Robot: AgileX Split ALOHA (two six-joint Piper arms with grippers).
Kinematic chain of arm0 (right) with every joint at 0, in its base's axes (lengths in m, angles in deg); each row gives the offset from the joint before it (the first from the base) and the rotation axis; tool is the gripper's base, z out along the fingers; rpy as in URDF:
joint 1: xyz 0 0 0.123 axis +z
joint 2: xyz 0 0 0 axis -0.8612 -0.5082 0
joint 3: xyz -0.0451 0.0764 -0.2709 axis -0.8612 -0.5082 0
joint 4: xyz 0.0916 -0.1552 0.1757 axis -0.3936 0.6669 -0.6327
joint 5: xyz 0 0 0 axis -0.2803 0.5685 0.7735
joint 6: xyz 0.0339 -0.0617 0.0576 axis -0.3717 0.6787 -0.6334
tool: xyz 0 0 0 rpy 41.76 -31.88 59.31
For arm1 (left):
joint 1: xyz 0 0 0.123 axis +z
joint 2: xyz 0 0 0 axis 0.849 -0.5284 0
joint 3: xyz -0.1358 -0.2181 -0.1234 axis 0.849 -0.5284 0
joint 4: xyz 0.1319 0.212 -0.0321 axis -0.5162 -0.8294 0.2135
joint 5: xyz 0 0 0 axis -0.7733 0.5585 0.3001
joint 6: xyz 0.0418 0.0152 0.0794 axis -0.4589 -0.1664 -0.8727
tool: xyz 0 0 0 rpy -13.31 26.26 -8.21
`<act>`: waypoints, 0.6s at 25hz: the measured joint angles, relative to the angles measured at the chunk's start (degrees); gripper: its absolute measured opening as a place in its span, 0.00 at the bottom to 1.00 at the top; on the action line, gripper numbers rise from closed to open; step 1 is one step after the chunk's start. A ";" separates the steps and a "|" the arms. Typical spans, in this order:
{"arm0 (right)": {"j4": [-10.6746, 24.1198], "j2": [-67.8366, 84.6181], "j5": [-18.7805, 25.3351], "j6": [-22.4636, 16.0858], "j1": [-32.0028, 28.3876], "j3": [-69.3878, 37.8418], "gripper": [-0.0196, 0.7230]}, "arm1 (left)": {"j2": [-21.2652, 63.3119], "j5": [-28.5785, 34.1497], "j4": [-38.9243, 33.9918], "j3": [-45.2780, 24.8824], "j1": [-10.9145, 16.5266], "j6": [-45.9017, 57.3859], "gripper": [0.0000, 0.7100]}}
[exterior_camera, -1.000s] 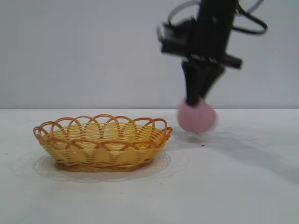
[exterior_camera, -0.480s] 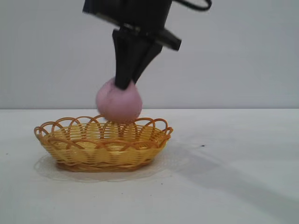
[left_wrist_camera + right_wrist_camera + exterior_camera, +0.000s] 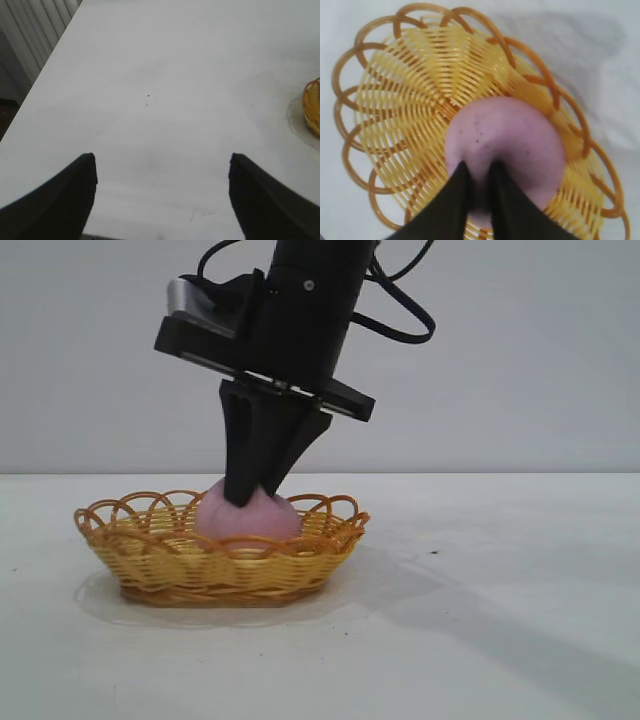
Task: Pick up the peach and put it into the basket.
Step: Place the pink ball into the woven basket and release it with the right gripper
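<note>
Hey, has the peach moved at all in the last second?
Yes. The peach went down: a second ago it hung just above the basket, and now it sits inside it, under the right gripper.

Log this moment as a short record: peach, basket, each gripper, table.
peach: down inside the basket, its top showing above the rim
basket: upright on the table, holding only the peach
right gripper: pointing steeply down over the basket, fingertips at the top of the peach; whether it grips cannot be told
left gripper: open, holding nothing, over bare table away from the basket
table: white; nothing else on it in view
</note>
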 joint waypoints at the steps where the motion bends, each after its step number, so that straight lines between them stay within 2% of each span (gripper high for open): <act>1: 0.00 0.29 0.49 -0.23 0.00 0.00 0.42 | 0.00 0.00 0.00 0.00 0.00 0.00 0.68; 3: 0.00 1.90 1.78 -0.68 0.00 0.00 0.55 | 0.00 0.00 0.00 0.00 0.00 0.00 0.68; 4: 0.27 2.90 2.34 -0.91 0.00 0.10 0.59 | 0.00 0.00 0.00 0.00 0.00 0.00 0.68; 5: 0.82 4.42 2.58 -1.16 0.00 0.10 0.57 | 0.00 0.00 0.00 0.00 0.00 0.00 0.68; 7: 3.85 8.07 2.33 -2.89 -0.86 0.10 0.57 | 0.00 0.00 0.00 0.00 0.00 0.00 0.68; 8: 6.25 9.57 1.72 -4.84 -1.72 0.18 0.63 | 0.00 0.00 0.00 0.00 0.00 0.00 0.68; 11: 13.28 12.89 -0.48 -11.30 -7.98 0.23 0.61 | 0.00 0.00 0.00 0.00 0.00 0.00 0.68; 12: 14.50 13.15 -0.71 -12.72 -10.41 0.23 0.54 | 0.00 0.00 0.00 0.00 0.00 0.00 0.68; 14: 16.04 12.99 -0.82 -14.05 -16.29 0.23 0.53 | 0.00 0.00 0.00 0.00 0.00 0.00 0.68; 15: 16.65 12.81 -0.82 -14.86 -18.97 0.23 0.46 | 0.00 0.00 0.00 0.00 0.00 0.00 0.68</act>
